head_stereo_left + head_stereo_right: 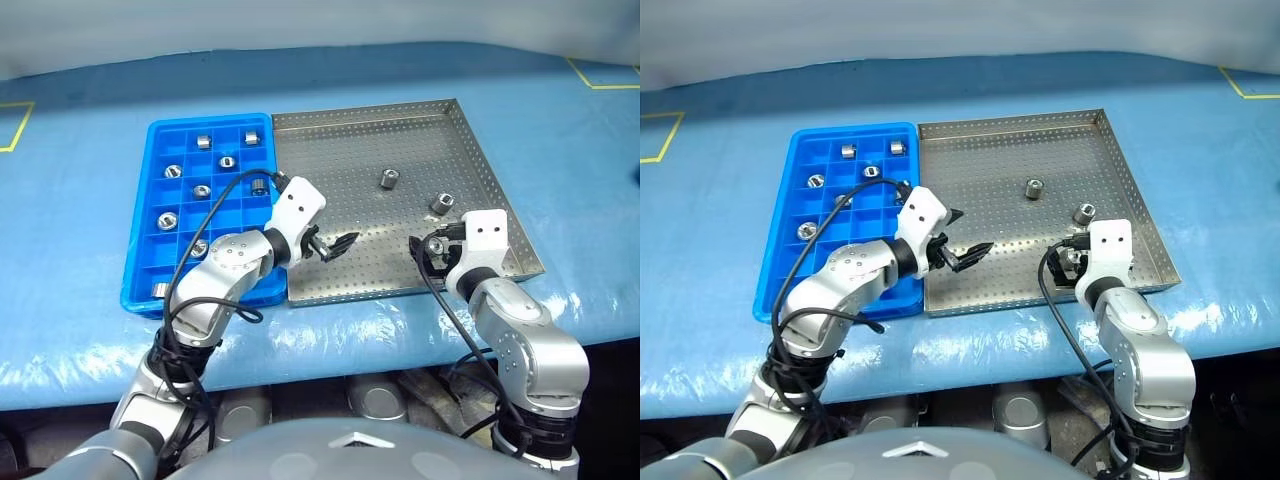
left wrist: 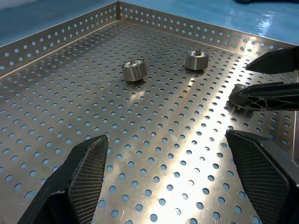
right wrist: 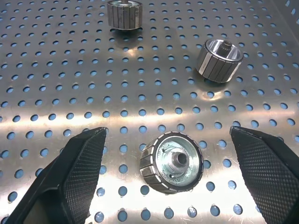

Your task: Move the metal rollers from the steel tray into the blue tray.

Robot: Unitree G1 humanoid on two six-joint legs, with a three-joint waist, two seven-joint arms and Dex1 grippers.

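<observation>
Steel tray [image 1: 330,160] floor mostly bare

Steel tray [image 1: 340,160], perforated, sat centre frame; three metal rollers [image 3: 174,162] lay on its right half; blue tray [image 1: 150,190] adjoined left, several compartments holding rollers.

No readable text, labels, brands or numbers seen on any surface. Only yellow tape corner marks on blue table cover [image 1: 90,190], unlettered.
</observation>
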